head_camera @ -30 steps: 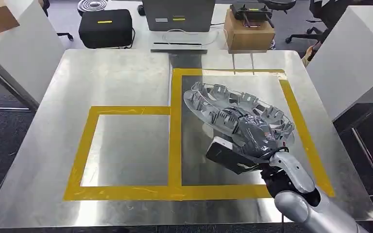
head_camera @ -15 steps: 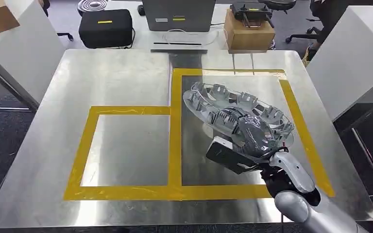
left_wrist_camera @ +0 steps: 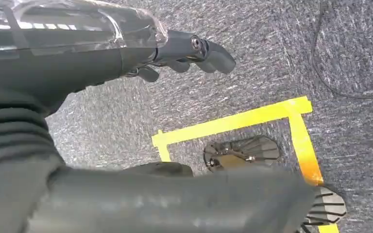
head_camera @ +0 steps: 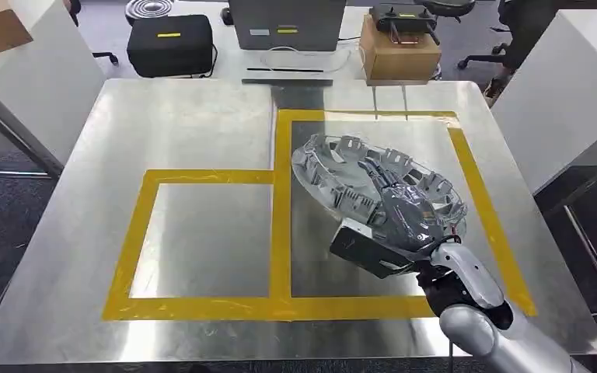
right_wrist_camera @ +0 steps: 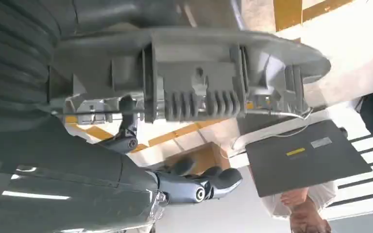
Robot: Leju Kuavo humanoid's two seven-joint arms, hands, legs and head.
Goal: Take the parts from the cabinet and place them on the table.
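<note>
A: Where is the part?
B: The part [head_camera: 377, 184], a round grey plastic piece with ribbed clips around its rim, lies on the table [head_camera: 202, 124], inside the taller tape rectangle [head_camera: 283, 206] on the right. Its far-left edge is low near the metal surface; its near-right edge is down too.

A: What holds it?
B: Nothing; the right hand [head_camera: 408, 217], wrapped in clear film, has let go, its open fingers over the part. In the right wrist view the part [right_wrist_camera: 194, 92] lies beside the hand [right_wrist_camera: 126, 160], thumb and dark fingers [right_wrist_camera: 209, 182] open.

A: And the left hand?
B: The left hand [left_wrist_camera: 126, 53] hangs over grey carpet, holding nothing. Its fingers [left_wrist_camera: 213, 51] are slightly bent and apart.

A: What surrounds the table?
B: Beyond the far edge stand a black case [head_camera: 169, 45], a grey box [head_camera: 288, 23] and a cardboard box [head_camera: 399, 48]. A white partition [head_camera: 567, 93] stands to the right.
</note>
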